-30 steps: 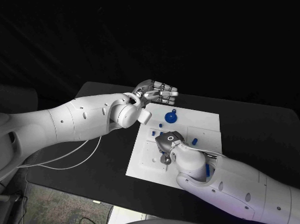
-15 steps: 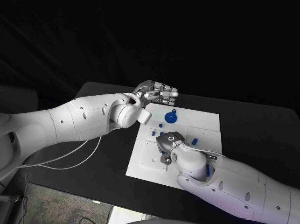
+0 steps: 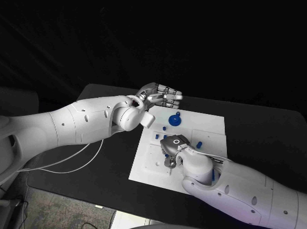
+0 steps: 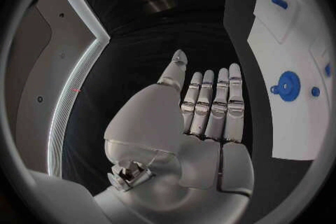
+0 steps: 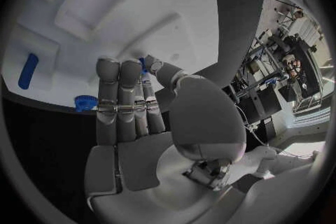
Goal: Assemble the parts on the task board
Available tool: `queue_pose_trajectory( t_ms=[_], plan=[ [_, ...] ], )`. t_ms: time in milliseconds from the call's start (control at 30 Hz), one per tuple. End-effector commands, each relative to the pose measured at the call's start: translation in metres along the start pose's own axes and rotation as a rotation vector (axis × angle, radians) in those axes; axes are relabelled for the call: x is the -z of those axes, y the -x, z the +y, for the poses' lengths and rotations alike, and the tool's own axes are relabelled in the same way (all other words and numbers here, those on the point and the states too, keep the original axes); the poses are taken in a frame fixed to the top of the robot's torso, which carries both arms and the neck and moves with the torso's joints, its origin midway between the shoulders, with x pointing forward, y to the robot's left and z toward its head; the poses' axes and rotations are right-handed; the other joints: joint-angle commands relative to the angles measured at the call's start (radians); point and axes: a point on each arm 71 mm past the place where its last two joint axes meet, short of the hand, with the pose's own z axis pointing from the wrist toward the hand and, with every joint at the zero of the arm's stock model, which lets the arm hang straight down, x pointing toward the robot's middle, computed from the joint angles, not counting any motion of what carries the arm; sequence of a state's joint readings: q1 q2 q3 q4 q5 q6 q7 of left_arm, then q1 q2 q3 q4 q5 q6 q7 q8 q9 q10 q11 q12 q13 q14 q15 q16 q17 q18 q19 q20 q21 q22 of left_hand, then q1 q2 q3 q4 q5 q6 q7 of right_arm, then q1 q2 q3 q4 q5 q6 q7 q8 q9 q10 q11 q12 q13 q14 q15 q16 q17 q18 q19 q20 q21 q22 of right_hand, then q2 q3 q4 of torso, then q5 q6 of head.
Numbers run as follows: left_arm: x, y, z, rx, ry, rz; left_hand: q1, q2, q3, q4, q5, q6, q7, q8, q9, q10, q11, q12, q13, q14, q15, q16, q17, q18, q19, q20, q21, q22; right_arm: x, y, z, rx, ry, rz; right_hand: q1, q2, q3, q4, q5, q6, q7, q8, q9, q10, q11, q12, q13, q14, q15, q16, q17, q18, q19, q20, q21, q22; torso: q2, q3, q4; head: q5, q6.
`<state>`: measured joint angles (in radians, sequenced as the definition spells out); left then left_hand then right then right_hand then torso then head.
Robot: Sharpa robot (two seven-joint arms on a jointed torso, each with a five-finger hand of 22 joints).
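Observation:
The white task board (image 3: 207,125) lies in the middle of the black table. A round blue part (image 3: 175,119) sits near its far edge, also seen as the blue disc (image 4: 287,85). Small blue parts (image 3: 199,143) lie further in. My right hand (image 3: 173,147) is low over the board's middle. In the right wrist view its thumb and a finger pinch a small blue part (image 5: 144,67) against the board (image 5: 105,17). My left hand (image 3: 160,94) hovers above the table beyond the board's far left corner, fingers straight and side by side, holding nothing (image 4: 203,117).
A long blue part (image 5: 28,70) and a round blue part (image 5: 85,102) lie on the board beside my right hand's fingers. Black table (image 3: 263,133) surrounds the board on all sides. A white cable (image 3: 78,160) loops under my left arm.
My right hand has barely moved. The left hand has stayed still.

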<state>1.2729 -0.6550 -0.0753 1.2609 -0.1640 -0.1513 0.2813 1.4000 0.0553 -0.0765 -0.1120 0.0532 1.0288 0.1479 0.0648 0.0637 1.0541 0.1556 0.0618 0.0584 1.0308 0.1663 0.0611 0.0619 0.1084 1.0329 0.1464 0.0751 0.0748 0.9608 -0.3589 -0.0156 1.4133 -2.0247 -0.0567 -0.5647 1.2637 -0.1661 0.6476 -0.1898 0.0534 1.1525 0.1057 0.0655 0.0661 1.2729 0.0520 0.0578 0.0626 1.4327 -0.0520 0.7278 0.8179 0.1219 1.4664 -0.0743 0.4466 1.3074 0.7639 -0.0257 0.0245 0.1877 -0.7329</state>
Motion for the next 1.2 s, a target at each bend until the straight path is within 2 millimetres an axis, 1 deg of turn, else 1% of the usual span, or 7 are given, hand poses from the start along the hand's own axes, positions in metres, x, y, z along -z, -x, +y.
queue_pose_trajectory(
  t_ms=[33,467,700,867,1033,1067,1200],
  plan=[
    [0.000,-0.003,-0.001,0.005,0.000,0.027,0.001,0.004,0.002,0.004,-0.003,-0.004,0.001,-0.001,-0.001,-0.005,0.000,0.000,0.000,-0.005,-0.002,-0.001,-0.001,0.000,-0.001,0.006,0.002,-0.001,0.001,0.000,0.003,-0.020,0.022,-0.015,-0.002,-0.017,0.002,0.011,-0.001,-0.017,-0.002,-0.003,-0.001,-0.016,0.003,0.002,-0.001,0.000,0.006,-0.003,-0.003,0.020,0.013,0.008,-0.010,-0.001,0.000,-0.0003,0.0002,0.000,-0.001],
    [0.000,-0.002,0.000,0.003,0.006,0.031,0.001,0.004,0.000,0.006,-0.003,-0.005,0.001,-0.001,-0.001,-0.006,0.000,0.000,0.000,-0.006,-0.002,-0.001,-0.001,0.000,-0.001,0.006,0.002,-0.002,0.003,0.001,0.001,-0.030,0.018,-0.028,0.005,-0.044,0.010,0.029,-0.003,-0.035,-0.004,-0.003,-0.001,-0.036,0.008,0.001,-0.001,-0.002,0.009,-0.002,-0.013,0.025,0.015,0.011,-0.034,-0.017,0.000,0.0000,0.0008,-0.001,-0.001],
    [0.000,-0.001,0.000,0.001,0.006,0.030,0.004,0.004,0.000,0.007,-0.003,-0.005,0.002,-0.001,-0.001,-0.006,0.000,0.000,0.000,-0.006,-0.002,-0.001,-0.001,0.000,-0.001,0.005,0.002,-0.002,0.007,0.002,-0.002,-0.049,0.020,-0.038,-0.003,-0.061,0.008,0.039,-0.004,-0.044,-0.011,-0.003,-0.001,-0.045,0.009,0.001,-0.002,-0.001,0.010,-0.003,-0.017,0.026,0.018,0.012,-0.039,-0.022,0.000,-0.0004,0.0009,0.000,0.000],
    [0.000,0.001,0.000,-0.001,0.006,0.025,0.004,0.004,0.000,0.007,-0.003,-0.005,0.002,-0.001,-0.001,-0.006,0.000,0.000,0.000,-0.006,-0.002,-0.001,-0.001,0.000,-0.001,0.005,0.002,-0.002,0.012,0.002,-0.007,-0.073,0.021,-0.038,-0.023,-0.084,-0.030,0.058,-0.006,-0.054,-0.013,-0.003,-0.001,-0.063,0.013,0.001,-0.003,0.002,0.013,-0.005,-0.020,0.026,0.020,0.013,-0.055,-0.034,-0.001,0.0000,-0.0001,0.001,0.000],
    [0.001,0.003,0.000,-0.003,0.007,0.019,0.004,0.004,0.000,0.007,-0.003,-0.005,0.002,-0.001,-0.001,-0.006,0.000,0.000,0.000,-0.006,-0.002,-0.001,-0.001,0.000,-0.001,0.005,0.002,-0.002,0.017,0.003,-0.011,-0.095,0.023,-0.035,-0.008,-0.083,-0.082,0.081,-0.006,-0.056,-0.014,-0.002,-0.001,-0.067,0.013,0.001,-0.002,0.006,0.013,-0.010,-0.025,0.025,0.027,0.014,-0.067,-0.050,0.000,0.0003,0.0000,0.000,0.002],
    [0.001,0.003,0.000,-0.003,0.007,0.019,0.004,0.004,0.000,0.007,-0.003,-0.005,0.002,-0.001,-0.001,-0.006,0.000,0.000,0.000,-0.006,-0.002,-0.001,-0.001,0.000,-0.001,0.005,0.002,-0.002,0.018,0.003,-0.012,-0.099,0.023,-0.035,0.007,-0.080,-0.106,0.094,-0.006,-0.056,-0.014,-0.002,-0.001,-0.069,0.013,0.001,-0.003,0.007,0.014,-0.012,-0.028,0.024,0.031,0.014,-0.074,-0.061,0.000,0.0007,0.0000,0.000,0.002],
    [0.001,0.004,0.000,-0.004,0.007,0.016,0.004,0.004,0.000,0.007,-0.003,-0.005,0.002,-0.001,-0.001,-0.006,0.000,0.000,0.000,-0.006,-0.002,-0.001,-0.001,0.000,-0.001,0.005,0.002,-0.002,0.021,0.006,-0.015,-0.117,0.023,-0.046,0.006,-0.085,-0.127,0.103,-0.006,-0.057,-0.016,-0.002,-0.001,-0.073,0.014,0.001,-0.002,0.007,0.014,-0.013,-0.029,0.024,0.032,0.014,-0.078,-0.066,0.000,0.0014,-0.0003,-0.001,0.004]
  ],
)
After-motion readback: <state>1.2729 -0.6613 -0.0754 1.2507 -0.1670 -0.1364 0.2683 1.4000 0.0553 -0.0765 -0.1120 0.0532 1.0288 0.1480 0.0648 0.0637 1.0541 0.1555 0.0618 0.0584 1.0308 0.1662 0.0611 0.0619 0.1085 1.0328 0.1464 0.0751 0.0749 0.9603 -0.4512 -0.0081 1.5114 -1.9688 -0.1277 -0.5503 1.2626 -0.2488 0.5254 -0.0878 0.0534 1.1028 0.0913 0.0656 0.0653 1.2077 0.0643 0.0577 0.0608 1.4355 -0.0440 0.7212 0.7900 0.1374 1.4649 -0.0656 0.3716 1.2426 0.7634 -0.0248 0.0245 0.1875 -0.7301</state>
